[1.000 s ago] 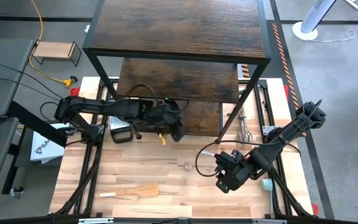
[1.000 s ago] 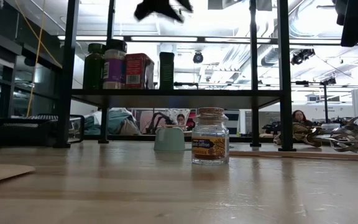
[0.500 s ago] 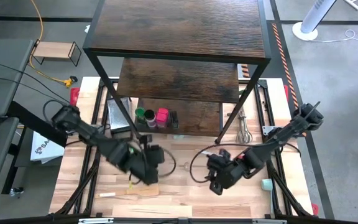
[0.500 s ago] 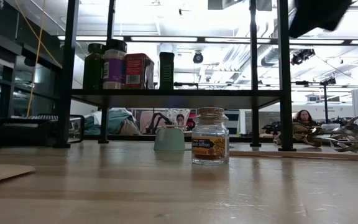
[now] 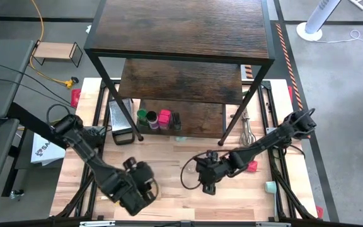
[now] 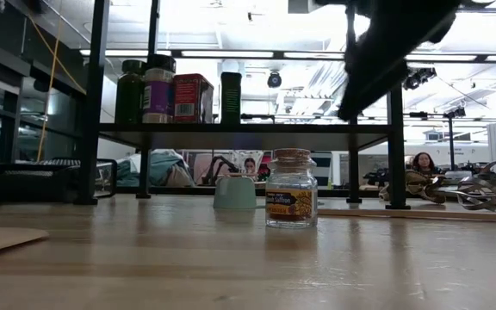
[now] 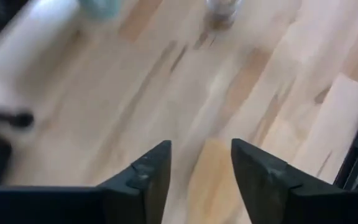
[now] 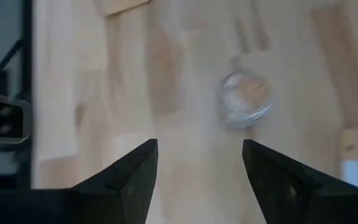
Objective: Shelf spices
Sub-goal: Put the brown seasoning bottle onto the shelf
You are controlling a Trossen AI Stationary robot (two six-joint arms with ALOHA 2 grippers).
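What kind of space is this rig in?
Likely a robotics lab or workshop: exposed ducts and strip lights overhead, people at benches behind the shelf, and a floor fan.

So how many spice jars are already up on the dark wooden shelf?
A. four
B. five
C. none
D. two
A: the low view shows four jars side by side on the shelf, while a fifth, the small cork-topped glass jar, stands on the table.

Both arms are dark, near-black, built of slim tubular links with bulkier joint housings; the left arm (image 5: pixel 99 165) fills the lower left of the high view; the right arm (image 5: pixel 266 144) carries a looping black cable at lower right.
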